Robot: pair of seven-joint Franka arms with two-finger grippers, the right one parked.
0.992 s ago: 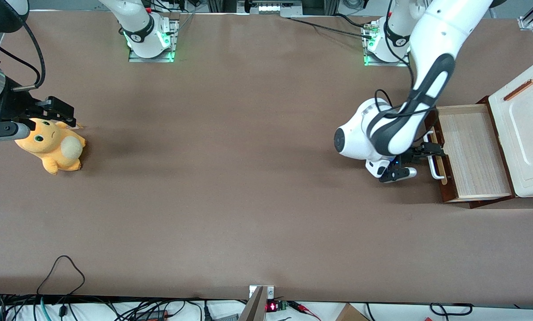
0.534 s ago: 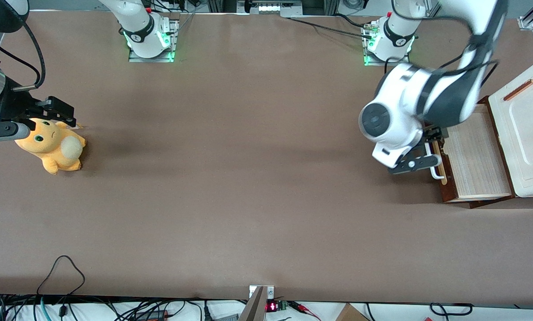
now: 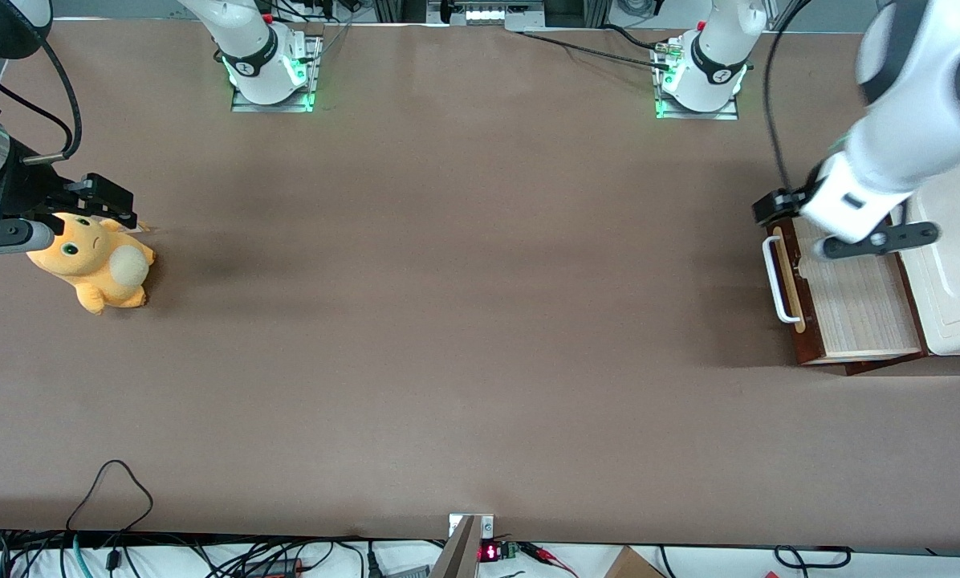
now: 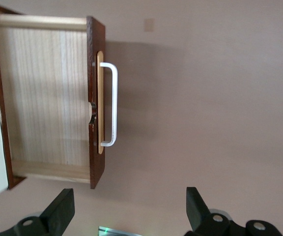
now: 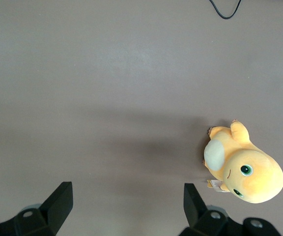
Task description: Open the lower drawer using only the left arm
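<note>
My gripper (image 4: pixel 129 216) hangs raised above the pulled-out lower drawer (image 3: pixel 845 293), its 2 fingers (image 4: pixel 60 209) spread wide apart and holding nothing. The drawer stands well out of the cream-white cabinet (image 3: pixel 957 265) at my working end of the brown table (image 3: pixel 448 337), showing its pale wood floor (image 4: pixel 43 96) bare. Its dark reddish-brown front (image 4: pixel 96 101) faces the parked arm's end of the table and carries a white bar handle (image 3: pixel 777 281) mounted on a pale wood strip (image 4: pixel 100 103); my fingers are clear of that handle. My left arm (image 3: pixel 901 120) crosses above the cabinet. Toward the parked arm's end lies an orange plush toy (image 3: pixel 95 265).
</note>
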